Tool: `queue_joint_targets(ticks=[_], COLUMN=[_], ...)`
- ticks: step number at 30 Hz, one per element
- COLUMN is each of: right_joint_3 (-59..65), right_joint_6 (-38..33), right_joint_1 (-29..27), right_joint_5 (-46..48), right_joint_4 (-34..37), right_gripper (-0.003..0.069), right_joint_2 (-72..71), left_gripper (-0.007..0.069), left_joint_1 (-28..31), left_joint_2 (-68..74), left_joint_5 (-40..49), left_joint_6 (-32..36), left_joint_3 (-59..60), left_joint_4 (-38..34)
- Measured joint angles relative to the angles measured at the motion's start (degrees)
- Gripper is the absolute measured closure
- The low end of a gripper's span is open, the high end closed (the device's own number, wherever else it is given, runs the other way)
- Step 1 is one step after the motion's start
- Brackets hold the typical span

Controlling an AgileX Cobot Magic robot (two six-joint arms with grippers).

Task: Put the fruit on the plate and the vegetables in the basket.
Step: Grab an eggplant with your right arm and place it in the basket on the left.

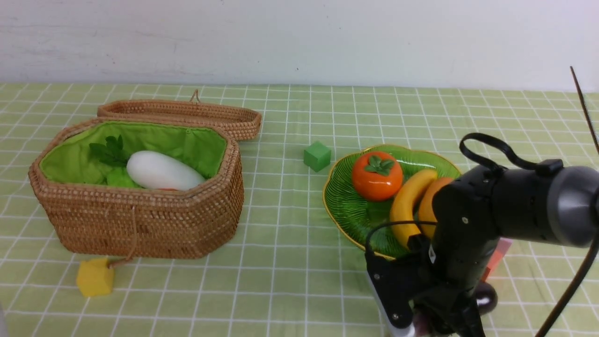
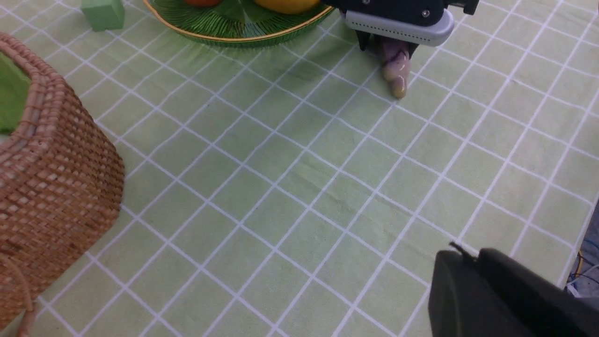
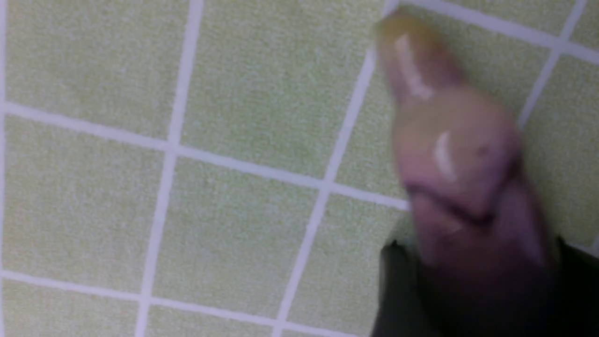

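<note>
Right claw closing on eggplant near the bench's front right edge.
The eggplant [image 2: 395, 70], stem end protruding, is between the right claw's closing fingers just in front of the plate [image 1: 351, 210], which holds persimmon [image 1: 376, 175], banana [image 1: 409, 206] and mango [image 1: 428, 201]. The basket [image 1: 140, 220] at left holds the radish [image 1: 164, 171]. Left claw is shut.

Three fruits: persimmon [image 1: 376, 176], banana [image 1: 410, 206], mango [image 1: 429, 202]. One radish [image 1: 163, 171], one eggplant [image 2: 396, 70]. Cubes: green [image 1: 317, 156], yellow [image 1: 95, 277], red.

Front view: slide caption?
Fruit on the plate, radish in the basket; right gripper low beside the plate.
</note>
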Motion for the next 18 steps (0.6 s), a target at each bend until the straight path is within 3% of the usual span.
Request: queue_joint_targets(ticks=[7, 10, 16, 18], right_joint_3=[0.0, -1.1, -11.2, -21.0], right_joint_6=[0.0, 1.8, 19.9, 30.3], right_joint_1=[0.1, 2.7, 11.3, 15.4], right_joint_5=[0.1, 2.5, 6.0, 6.6], right_joint_4=[1.7, 4.3, 9.0, 9.2], right_gripper=[0.0309, 0.0309, 0.0309, 0.0309], right_joint_2=[-0.3, -2.9, -7.0, -6.8], left_gripper=[0.0587, 0.0596, 0.0625, 0.0637], left_joint_1=[0.0, 0.0, 0.0, 0.0], left_joint_2=[0.0, 0.0, 0.0, 0.0], left_joint_5=[-0.1, -0.9, -2.6, -3.0], left_joint_6=[0.0, -0.2, -5.9, -12.5], left_joint_3=[0.0, 0.0, -1.3, -3.5], left_joint_4=[0.8, 1.0, 4.9, 11.0])
